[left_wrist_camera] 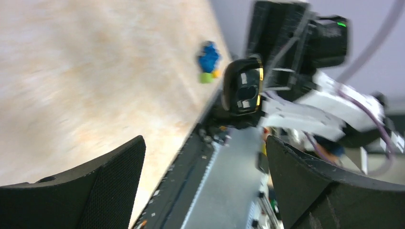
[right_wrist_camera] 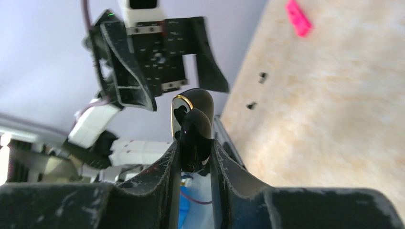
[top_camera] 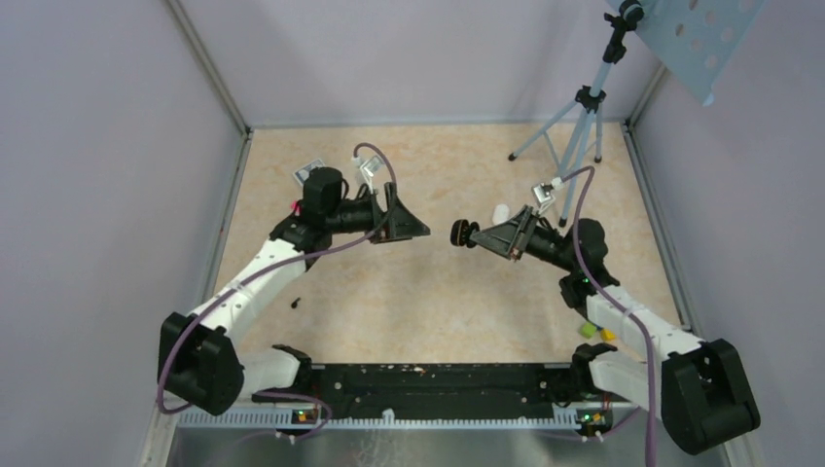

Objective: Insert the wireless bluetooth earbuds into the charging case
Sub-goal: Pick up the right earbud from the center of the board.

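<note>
The charging case (top_camera: 462, 233) is a small glossy black shell with a gold rim. It hangs above the middle of the table, and my right gripper (top_camera: 479, 237) is shut on it. In the right wrist view the case (right_wrist_camera: 193, 126) stands pinched between both fingers, lid partly open, at my right gripper (right_wrist_camera: 195, 145). My left gripper (top_camera: 420, 230) faces it a short way to the left, apart from it. In the left wrist view its jaws (left_wrist_camera: 205, 143) are wide open and hold nothing, with the case (left_wrist_camera: 243, 86) ahead. Two small black earbuds lie on the table at the left.
A white pill-shaped object (top_camera: 501, 212) lies behind the right gripper. A tripod (top_camera: 579, 126) stands at the back right. Small green and yellow blocks (top_camera: 595, 332) sit by the right arm, and a pink piece (right_wrist_camera: 298, 19) lies on the table. A black rail (top_camera: 428, 379) runs along the near edge.
</note>
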You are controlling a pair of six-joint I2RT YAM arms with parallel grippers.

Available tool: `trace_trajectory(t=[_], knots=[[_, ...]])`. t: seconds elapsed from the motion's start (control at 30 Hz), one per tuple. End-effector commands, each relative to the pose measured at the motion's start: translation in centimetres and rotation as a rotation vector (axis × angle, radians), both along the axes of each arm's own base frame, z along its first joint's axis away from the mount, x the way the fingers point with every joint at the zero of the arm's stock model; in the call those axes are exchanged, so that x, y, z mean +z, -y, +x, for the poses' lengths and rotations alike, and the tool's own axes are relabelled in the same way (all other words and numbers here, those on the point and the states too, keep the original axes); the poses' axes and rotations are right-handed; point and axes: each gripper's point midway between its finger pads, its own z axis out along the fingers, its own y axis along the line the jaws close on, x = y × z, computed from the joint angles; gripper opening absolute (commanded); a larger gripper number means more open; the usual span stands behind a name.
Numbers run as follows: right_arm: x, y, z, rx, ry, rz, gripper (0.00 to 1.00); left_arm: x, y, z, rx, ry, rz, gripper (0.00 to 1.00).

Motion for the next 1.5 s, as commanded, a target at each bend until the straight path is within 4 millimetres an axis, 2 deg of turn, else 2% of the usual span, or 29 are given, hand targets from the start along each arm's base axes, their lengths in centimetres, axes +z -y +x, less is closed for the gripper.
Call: trace_trajectory(t=[0.0, 0.07, 0.2, 0.37, 0.43, 0.53, 0.67, 0.77, 0.93, 1.1, 1.17, 1.27, 1.33, 1.4, 1.47], knots=[[-4.2, 1.1, 1.9, -0.106, -0.065, -0.264, 0.00, -4.1, -6.1, 2.3, 0.289, -0.009, 0.321, 0.99], [-5.5, 1.6, 2.1, -0.126, -0.087, -0.333, 0.00, -6.0, -9.9, 3.1, 0.474, -0.037, 0.506, 0.99], [-7.9, 2.5, 2.0, -0.152, -0.142, -0.434, 0.00, -7.7, -16.0, 3.2, 0.690, -0.072, 0.796, 0.99], [-9.2, 2.1, 1.5, -0.141, -0.140, -0.473, 0.00, -9.9, -21.3, 1.5, 0.835, -0.170, 1.037, 0.99], [-9.5, 1.6, 1.3, -0.123, -0.134, -0.474, 0.00, -11.1, -22.8, 1.0, 0.846, -0.239, 1.081, 0.99], [-9.7, 1.1, 1.1, -0.097, -0.127, -0.461, 0.00, -13.2, -24.7, 0.8, 0.846, -0.381, 1.058, 0.99], [-9.7, 0.6, 1.0, -0.064, -0.114, -0.448, 0.00, -13.7, -26.4, 2.6, 0.896, -0.407, 0.966, 0.99], [-9.5, 0.3, 1.0, -0.047, -0.100, -0.434, 0.00, -14.5, -29.0, 3.5, 0.956, -0.413, 0.975, 0.99], [-8.9, -0.1, 1.2, -0.023, -0.089, -0.419, 0.00, -16.6, -30.9, 4.4, 0.990, -0.436, 1.046, 0.98], [-8.7, -0.2, 1.3, -0.018, -0.086, -0.407, 0.00, -17.8, -29.7, 5.7, 0.901, -0.340, 0.993, 0.97], [-8.7, -0.3, 1.2, -0.017, -0.088, -0.404, 0.00, -18.1, -30.3, 5.7, 0.931, -0.323, 1.016, 0.97], [-8.9, -0.3, 1.1, -0.015, -0.095, -0.397, 0.00, -18.6, -31.0, 6.1, 0.926, -0.292, 1.054, 0.92], [-8.9, -0.3, 1.0, -0.011, -0.100, -0.392, 0.00, -19.3, -31.2, 5.9, 0.898, -0.337, 1.088, 0.90], [-8.9, -0.3, 1.0, -0.010, -0.103, -0.390, 0.00, -19.9, -31.1, 6.1, 0.877, -0.365, 1.098, 0.82], [-8.8, -0.4, 1.0, -0.009, -0.101, -0.389, 0.00, -20.6, -31.1, 6.4, 0.870, -0.368, 1.097, 0.78]])
